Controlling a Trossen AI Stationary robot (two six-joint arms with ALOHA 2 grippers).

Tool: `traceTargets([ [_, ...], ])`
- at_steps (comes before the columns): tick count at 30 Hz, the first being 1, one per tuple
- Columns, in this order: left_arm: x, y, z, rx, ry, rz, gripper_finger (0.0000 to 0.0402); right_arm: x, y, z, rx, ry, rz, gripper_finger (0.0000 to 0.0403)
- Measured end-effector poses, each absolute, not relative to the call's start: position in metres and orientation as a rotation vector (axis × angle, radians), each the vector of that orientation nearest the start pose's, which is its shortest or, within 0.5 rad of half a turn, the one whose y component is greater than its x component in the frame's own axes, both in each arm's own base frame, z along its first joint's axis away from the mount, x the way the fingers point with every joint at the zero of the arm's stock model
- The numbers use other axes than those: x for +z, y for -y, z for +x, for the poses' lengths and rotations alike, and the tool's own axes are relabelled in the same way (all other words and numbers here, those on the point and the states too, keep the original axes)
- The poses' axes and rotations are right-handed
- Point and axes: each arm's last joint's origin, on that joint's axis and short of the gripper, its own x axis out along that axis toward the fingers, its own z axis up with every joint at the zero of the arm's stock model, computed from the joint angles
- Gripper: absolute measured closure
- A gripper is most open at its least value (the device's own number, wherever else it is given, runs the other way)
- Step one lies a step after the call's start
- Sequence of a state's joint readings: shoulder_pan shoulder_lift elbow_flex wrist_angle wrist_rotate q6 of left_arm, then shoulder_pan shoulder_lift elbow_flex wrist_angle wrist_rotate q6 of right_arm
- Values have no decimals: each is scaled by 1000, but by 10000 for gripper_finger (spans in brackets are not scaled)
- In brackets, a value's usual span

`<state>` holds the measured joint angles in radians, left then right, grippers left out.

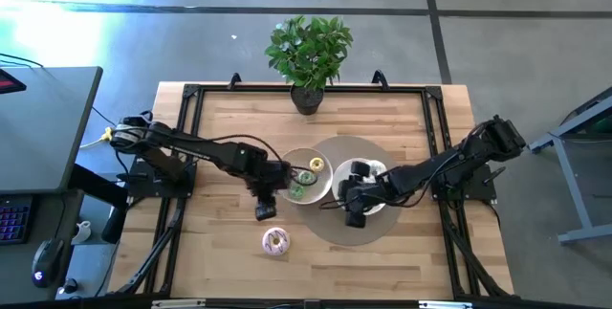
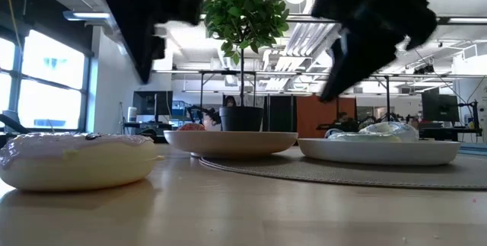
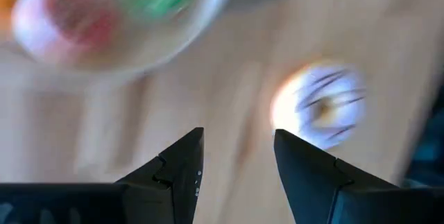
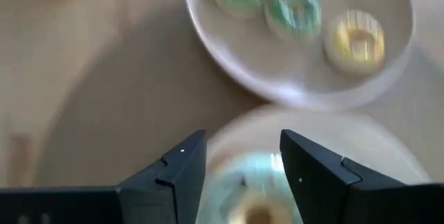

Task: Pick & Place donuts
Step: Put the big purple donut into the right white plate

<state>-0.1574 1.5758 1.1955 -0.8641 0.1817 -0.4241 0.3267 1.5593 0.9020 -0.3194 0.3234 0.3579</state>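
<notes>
A pink-and-white iced donut (image 1: pixel 275 242) (image 2: pixel 76 158) (image 3: pixel 322 106) lies flat on the bare wood near the table's near edge. The left white plate (image 1: pixel 321 187) holds a yellow donut (image 1: pixel 316 165) (image 4: pixel 357 37) and two green donuts (image 1: pixel 298 188) (image 4: pixel 295 9). My left gripper (image 1: pixel 265 211) (image 3: pixel 236 137) hovers open and empty between that plate and the loose donut. My right gripper (image 1: pixel 356 218) (image 4: pixel 243 137) hangs open over the right white plate (image 1: pixel 381 169) (image 2: pixel 380 151). On that plate a pale donut (image 4: pixel 253 193) lies below the fingers.
Both plates stand on a round grey mat (image 1: pixel 335 232) at the table's middle. A potted plant (image 1: pixel 308 55) stands at the far edge. Black frame rails (image 1: pixel 182 156) run along the left and right sides. Bare wood lies near the front right (image 1: pixel 421 261).
</notes>
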Motion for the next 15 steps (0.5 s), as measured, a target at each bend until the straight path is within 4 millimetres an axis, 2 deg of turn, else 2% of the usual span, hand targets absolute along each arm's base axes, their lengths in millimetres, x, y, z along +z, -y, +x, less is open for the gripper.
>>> traceTargets([
  [5,253,54,273,239,-1316,-214,228,200,-94,304,-47,-710,-12,222],
  [10,274,59,247,401,-1231,-35,228,213,-91,317,-22,-534,-10,222],
  [15,294,63,219,523,-1127,32,228,211,-85,342,-4,-331,57,222],
])
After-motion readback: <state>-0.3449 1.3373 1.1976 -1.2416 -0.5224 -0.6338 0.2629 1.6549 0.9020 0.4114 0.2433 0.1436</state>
